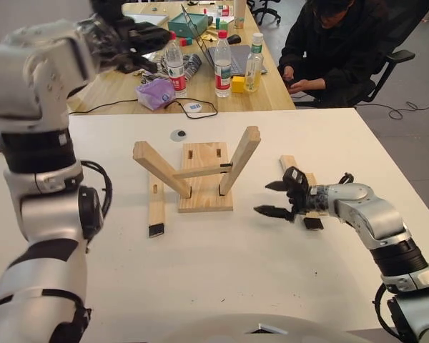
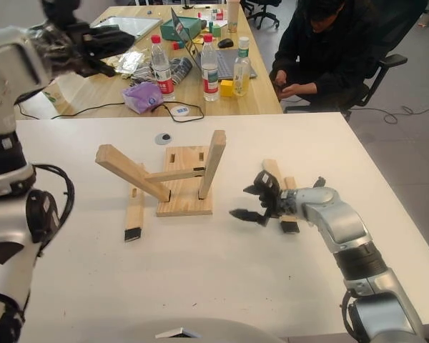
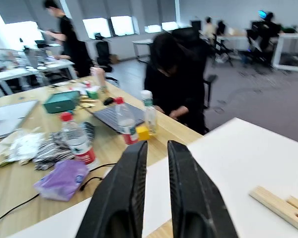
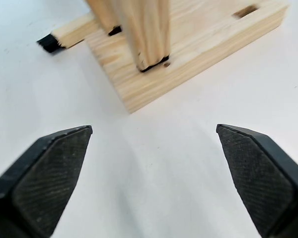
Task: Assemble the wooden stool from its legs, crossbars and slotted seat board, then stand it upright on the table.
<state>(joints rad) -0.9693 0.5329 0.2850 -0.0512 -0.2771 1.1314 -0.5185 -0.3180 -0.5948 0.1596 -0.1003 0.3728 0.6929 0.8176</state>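
Observation:
The slotted seat board [image 1: 206, 187] lies flat in the middle of the white table. Two legs stand in its slots and lean apart, the left leg [image 1: 159, 168] and the right leg [image 1: 241, 159]. A thin crossbar [image 1: 200, 171] joins them. One loose leg [image 1: 156, 209] lies on the table at the board's left side. More loose wooden pieces [image 1: 307, 204] lie to the right, partly hidden behind my right gripper [image 1: 263, 198]. That gripper is open, low over the table and pointing at the board [image 4: 198, 54]. My left gripper [image 3: 158, 144] is shut, holds nothing, and is raised high at the far left.
A small grey disc [image 1: 179, 134] lies behind the board. Past the white table's far edge stands a wooden desk [image 1: 121, 86] with water bottles [image 1: 222, 53], a purple bag [image 1: 156, 93], cables and a laptop. A seated person is at it.

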